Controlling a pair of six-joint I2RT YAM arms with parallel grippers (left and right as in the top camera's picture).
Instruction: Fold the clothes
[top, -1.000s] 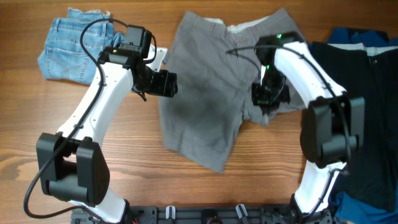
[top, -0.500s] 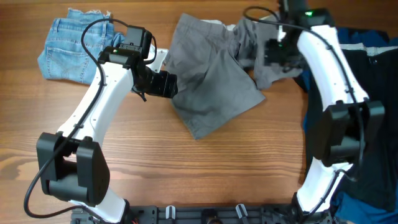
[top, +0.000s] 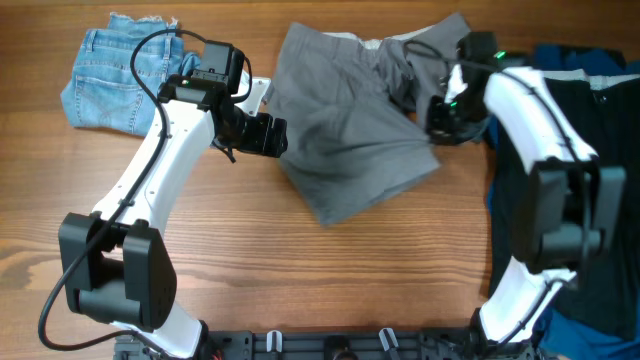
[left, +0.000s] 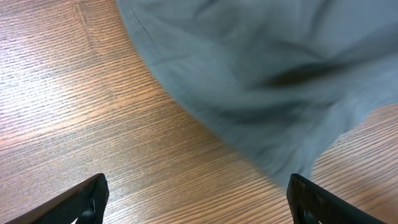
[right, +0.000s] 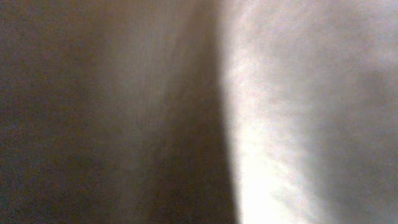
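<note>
The grey shorts (top: 345, 140) lie crumpled at the top middle of the wooden table, one leg pulled up and across the rest, the paler waistband at the far edge. My left gripper (top: 272, 135) is open and empty, just off the shorts' left edge. In the left wrist view its fingers (left: 196, 199) stand wide apart over bare wood, with the grey cloth (left: 261, 68) ahead. My right gripper (top: 443, 118) is at the shorts' right edge, shut on the cloth. The right wrist view is filled with blurred grey cloth (right: 298, 112), which hides the fingers.
Light-blue denim shorts (top: 110, 75) lie at the far left. A large black garment (top: 590, 180) covers the right side of the table, with blue cloth (top: 575, 58) above it. Bare wood (top: 330, 280) lies in front of the shorts.
My right gripper lifted the shorts' lower leg up and back toward the waistband, then moved a little down and right with it. The left arm has not moved.
</note>
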